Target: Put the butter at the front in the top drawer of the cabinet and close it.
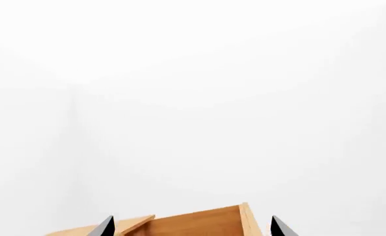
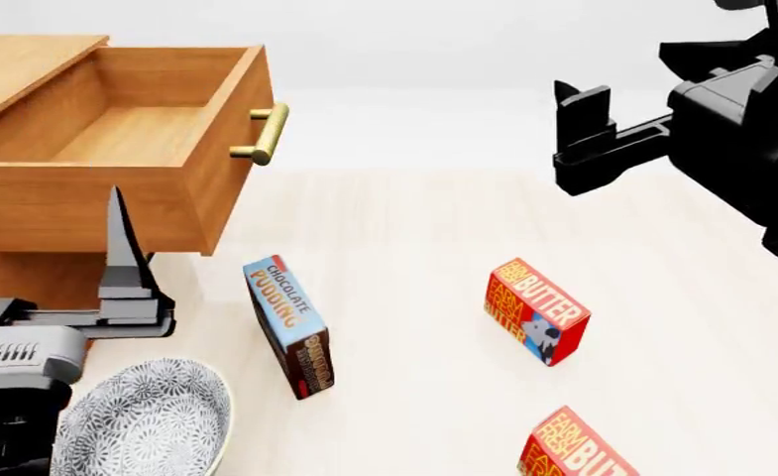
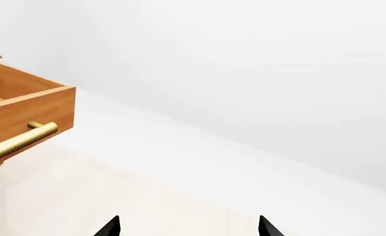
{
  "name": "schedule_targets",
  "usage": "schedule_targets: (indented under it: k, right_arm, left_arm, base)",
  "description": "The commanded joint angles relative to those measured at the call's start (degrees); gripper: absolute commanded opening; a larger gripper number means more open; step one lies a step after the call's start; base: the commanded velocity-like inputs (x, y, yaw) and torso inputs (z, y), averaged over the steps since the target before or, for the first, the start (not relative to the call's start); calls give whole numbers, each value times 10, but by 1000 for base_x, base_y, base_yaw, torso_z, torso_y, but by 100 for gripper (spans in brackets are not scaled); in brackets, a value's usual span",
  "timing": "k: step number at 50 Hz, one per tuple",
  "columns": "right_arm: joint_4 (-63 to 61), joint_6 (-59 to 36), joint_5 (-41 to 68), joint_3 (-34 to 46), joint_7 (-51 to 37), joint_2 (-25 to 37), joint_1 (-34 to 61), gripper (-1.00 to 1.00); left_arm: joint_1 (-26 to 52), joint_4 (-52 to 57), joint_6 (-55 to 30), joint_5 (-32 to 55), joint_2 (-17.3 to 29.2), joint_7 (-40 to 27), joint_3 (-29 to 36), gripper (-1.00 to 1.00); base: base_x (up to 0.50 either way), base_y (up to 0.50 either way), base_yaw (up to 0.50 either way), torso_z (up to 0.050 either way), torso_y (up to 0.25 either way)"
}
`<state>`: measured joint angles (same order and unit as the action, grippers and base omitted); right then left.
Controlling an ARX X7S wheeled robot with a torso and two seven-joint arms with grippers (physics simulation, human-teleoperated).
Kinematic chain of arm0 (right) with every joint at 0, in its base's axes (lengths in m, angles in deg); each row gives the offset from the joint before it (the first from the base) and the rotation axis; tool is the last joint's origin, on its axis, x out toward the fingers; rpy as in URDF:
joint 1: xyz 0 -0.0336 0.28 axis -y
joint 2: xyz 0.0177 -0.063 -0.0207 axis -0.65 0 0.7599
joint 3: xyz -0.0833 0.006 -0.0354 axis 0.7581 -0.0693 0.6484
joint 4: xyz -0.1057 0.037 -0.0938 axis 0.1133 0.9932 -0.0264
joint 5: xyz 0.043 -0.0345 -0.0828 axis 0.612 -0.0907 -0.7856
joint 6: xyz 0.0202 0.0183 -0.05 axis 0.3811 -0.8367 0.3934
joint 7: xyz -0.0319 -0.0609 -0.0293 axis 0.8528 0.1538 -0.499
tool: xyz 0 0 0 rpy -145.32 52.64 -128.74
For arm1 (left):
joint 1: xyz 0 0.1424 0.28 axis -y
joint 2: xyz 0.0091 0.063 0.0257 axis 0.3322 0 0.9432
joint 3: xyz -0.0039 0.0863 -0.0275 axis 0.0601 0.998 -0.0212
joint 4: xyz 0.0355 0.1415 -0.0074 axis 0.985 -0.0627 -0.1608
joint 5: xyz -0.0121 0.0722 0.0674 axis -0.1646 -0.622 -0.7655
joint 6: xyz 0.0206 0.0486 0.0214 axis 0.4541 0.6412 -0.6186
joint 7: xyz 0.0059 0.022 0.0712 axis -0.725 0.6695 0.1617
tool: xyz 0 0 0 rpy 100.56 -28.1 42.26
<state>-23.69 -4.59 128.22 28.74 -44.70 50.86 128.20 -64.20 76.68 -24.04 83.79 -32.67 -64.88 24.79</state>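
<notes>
At the upper left of my head view the cabinet's [image 2: 19,59] top drawer [image 2: 138,129] stands pulled out and open, brass handle [image 2: 267,134] forward, while the front butter [image 2: 581,451], a red carton, lies at the bottom edge, right of centre.

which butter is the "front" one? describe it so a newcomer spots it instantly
Start at the cabinet with its open top drawer, then cross the table past the pudding box. Two identical red cartons lie there; the butter is the one nearest the robot, cut off by the head view's bottom edge.
</notes>
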Motion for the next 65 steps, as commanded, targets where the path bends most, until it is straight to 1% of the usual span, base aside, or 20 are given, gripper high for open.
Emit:
schedule_targets:
  k: [1, 8, 15, 19, 26, 28, 33, 46, 56, 65]
  right_arm:
    - [-25, -18, 7, 5, 29, 21, 6, 100]
    - [-27, -57, -7, 29, 76, 37, 28, 100]
    - [10, -85, -30, 56, 147, 37, 48, 100]
    - [38, -95, -61, 75, 202, 38, 63, 100]
    - [98, -139, -102, 133, 323, 38, 104, 100]
    - [118, -137, -126, 152, 357, 32, 111, 100]
    - [177, -116, -180, 187, 403, 14, 121, 100]
    - [276, -51, -264, 242, 444, -15, 88, 100]
    - [364, -15, -320, 275, 451, -55, 80, 100]
    - [463, 30, -380, 320, 490, -104, 85, 100]
  left_arm:
    - [-24, 2, 18, -3, 13, 15, 0, 100]
    - [-25, -6, 20, -4, 18, 20, -3, 100]
    - [-17, -30, 34, -14, 6, 36, 7, 100]
    - [-20, -34, 43, -16, 5, 40, 7, 100]
    - [-30, -43, 58, -17, 2, 43, 6, 100]
    - [-29, -45, 60, -19, 0, 45, 8, 100]
    - [-32, -48, 68, -20, -4, 50, 10, 100]
    - [-35, -68, 82, -28, -20, 58, 21, 100]
    - [-26, -80, 86, -34, -32, 68, 31, 100]
    - [-20, -93, 96, -38, -43, 78, 40, 100]
  base:
    - [0, 0, 0, 0, 0]
    - [0, 0, 0, 0, 0]
    - [0, 0, 0, 0, 0]
    - [0, 0, 0, 0, 0]
    - [0, 0, 0, 0, 0]
    - [0, 0, 0, 0, 0]
    - [0, 0, 0, 0, 0]
    - [0, 0, 0, 0, 0]
    - [0, 0, 0, 0, 0]
    - [0, 0, 0, 0, 0]
